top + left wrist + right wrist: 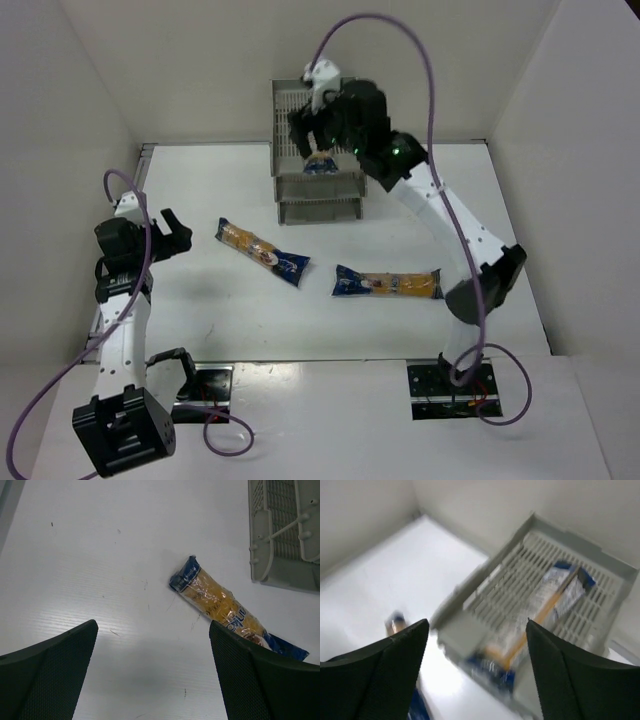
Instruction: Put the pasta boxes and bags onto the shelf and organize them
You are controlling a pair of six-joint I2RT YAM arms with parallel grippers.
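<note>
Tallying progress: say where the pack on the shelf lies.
Top view: the pack lies in the shelf's top tray at the table's far side, beneath the open right claw.

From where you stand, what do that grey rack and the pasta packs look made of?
The rack looks like moulded matte grey plastic: slotted trays, rounded edges. The pasta pack seems glossy clear plastic film with printed blue ends: it crinkles, glints and shows yellow pasta inside.

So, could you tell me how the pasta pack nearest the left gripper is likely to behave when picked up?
The pasta pack is long and narrow with a filled, rounded middle, so it probably stays fairly stiff if gripped mid-length. Its film looks glossy and crinkled, so it may slip. The flat blue ends look limp, likely poor grip spots.
</note>
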